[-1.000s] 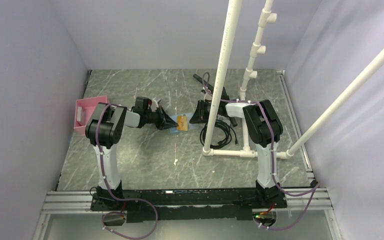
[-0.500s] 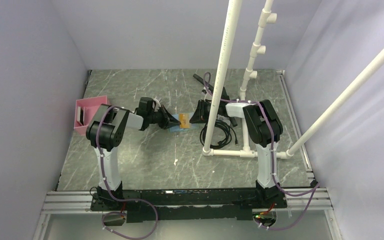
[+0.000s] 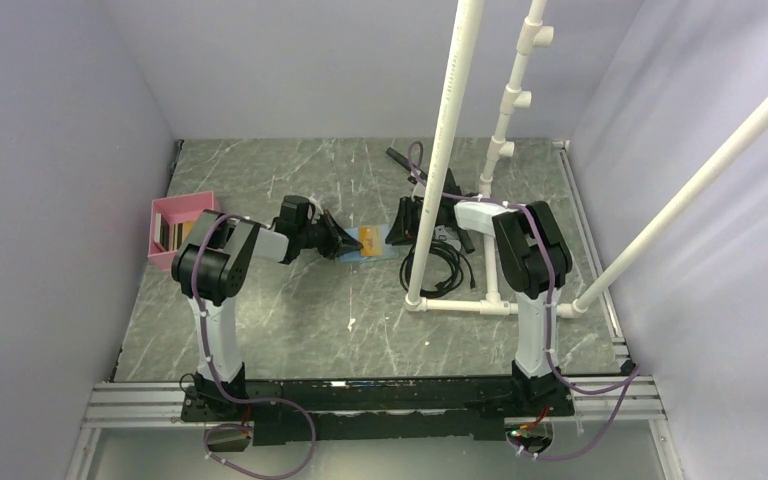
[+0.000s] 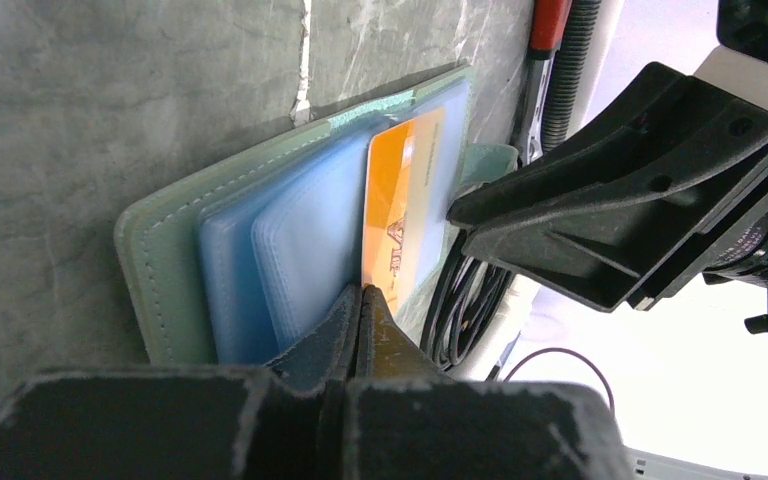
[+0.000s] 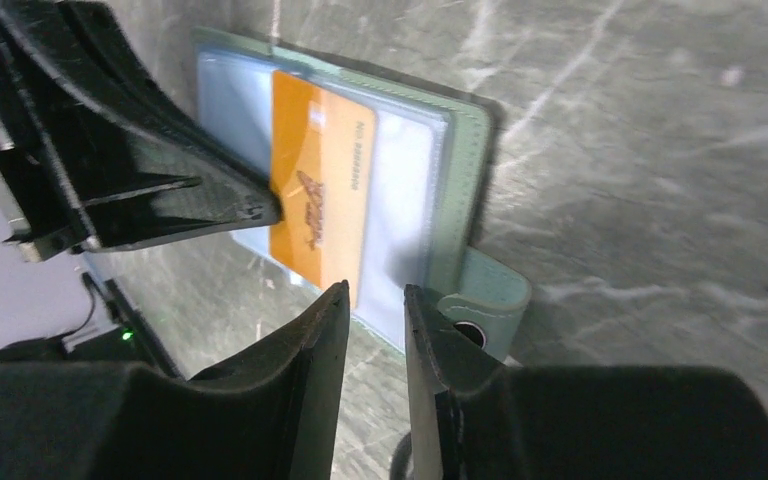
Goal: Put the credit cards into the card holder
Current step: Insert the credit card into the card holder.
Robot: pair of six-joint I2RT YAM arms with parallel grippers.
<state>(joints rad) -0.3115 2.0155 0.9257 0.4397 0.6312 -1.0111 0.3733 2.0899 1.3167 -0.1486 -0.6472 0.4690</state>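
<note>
The card holder lies open on the table, muted green with pale blue sleeves and a snap tab. One orange credit card lies flat on its sleeves. My left gripper is shut, and its tips press against the card's edge. My right gripper faces it from the other side of the holder. It is open by a narrow gap with nothing between its fingers, just short of the card's end and beside the tab.
A pink tray with something dark inside stands at the left, behind my left arm. A white pipe frame rises just right of the holder. Black cables lie at its foot on the table.
My left arm has reached further right and pushed the orange card along the holder. My right gripper's jaws have parted a little.
</note>
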